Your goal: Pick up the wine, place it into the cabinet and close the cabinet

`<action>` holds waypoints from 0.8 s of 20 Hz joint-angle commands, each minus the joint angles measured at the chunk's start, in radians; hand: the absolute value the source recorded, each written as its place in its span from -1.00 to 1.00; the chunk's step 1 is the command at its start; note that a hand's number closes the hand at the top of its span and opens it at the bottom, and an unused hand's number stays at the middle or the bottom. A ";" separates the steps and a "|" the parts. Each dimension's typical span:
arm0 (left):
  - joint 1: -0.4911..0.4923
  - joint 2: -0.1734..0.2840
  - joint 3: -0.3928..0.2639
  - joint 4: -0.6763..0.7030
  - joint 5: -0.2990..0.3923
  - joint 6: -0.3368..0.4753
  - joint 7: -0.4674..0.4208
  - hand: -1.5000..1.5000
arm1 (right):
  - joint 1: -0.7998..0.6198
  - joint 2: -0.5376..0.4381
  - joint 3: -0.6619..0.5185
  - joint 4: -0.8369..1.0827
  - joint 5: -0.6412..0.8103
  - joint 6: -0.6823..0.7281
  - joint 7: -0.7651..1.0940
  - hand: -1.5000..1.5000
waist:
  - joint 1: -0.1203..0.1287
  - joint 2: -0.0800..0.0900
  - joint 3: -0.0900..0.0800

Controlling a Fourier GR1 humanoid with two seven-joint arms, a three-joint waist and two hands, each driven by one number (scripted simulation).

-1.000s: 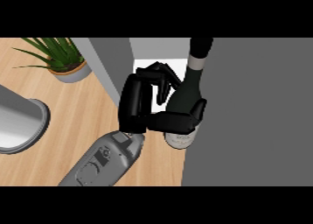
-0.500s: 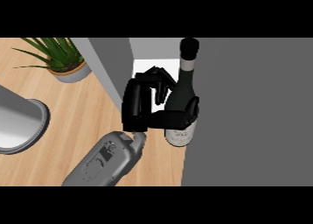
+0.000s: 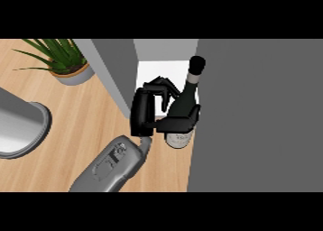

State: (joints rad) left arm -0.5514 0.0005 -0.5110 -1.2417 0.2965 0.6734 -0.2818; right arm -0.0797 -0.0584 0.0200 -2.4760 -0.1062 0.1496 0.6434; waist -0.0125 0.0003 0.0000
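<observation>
The wine bottle (image 3: 188,97) is dark with a pale label near its base. It stands almost upright at the opening of the grey cabinet (image 3: 115,72), over the white inside floor (image 3: 154,70). My left hand (image 3: 143,113) is shut on the bottle's body: the fingers curl round its far side and the thumb wraps its near side. The forearm comes in from the lower left. The bottle's neck and cap (image 3: 197,63) show above the hand. My right hand is out of the picture.
A broad grey cabinet panel (image 3: 264,113) fills the right side, right beside the bottle. On the wooden counter (image 3: 64,117) stand a potted plant (image 3: 64,63) at the back left and a large grey cylinder (image 3: 14,126) at the left edge.
The bottle's neck still leans a little to the right. Hand and bottle have shifted a little left, toward the opening.
</observation>
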 commanded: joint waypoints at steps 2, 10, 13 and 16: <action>-0.018 0.000 -0.021 0.084 0.030 0.034 -0.087 1.00 | 0.083 0.023 0.018 -0.089 -0.068 0.016 -0.015 -1.00 | -0.003 0.000 0.000; -0.080 0.000 0.127 0.179 0.077 -0.049 -0.144 1.00 | 0.041 -0.024 -0.087 -0.074 -0.170 0.035 0.005 -1.00 | 0.000 0.000 0.000; -0.070 0.000 0.169 0.217 0.068 -0.066 -0.169 1.00 | 0.121 0.031 0.067 -0.179 -0.031 0.014 0.040 -1.00 | -0.003 -0.001 0.000; -0.112 0.000 0.216 0.320 0.093 -0.148 -0.190 1.00 | 0.022 0.028 0.057 -0.096 -0.014 -0.021 0.048 -1.00 | -0.001 0.001 -0.001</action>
State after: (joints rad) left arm -0.6388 0.0055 -0.3416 -1.0142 0.3690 0.5826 -0.4273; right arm -0.0614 -0.0461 0.0374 -2.4801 -0.1134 0.1502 0.6468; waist -0.0129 0.0002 0.0000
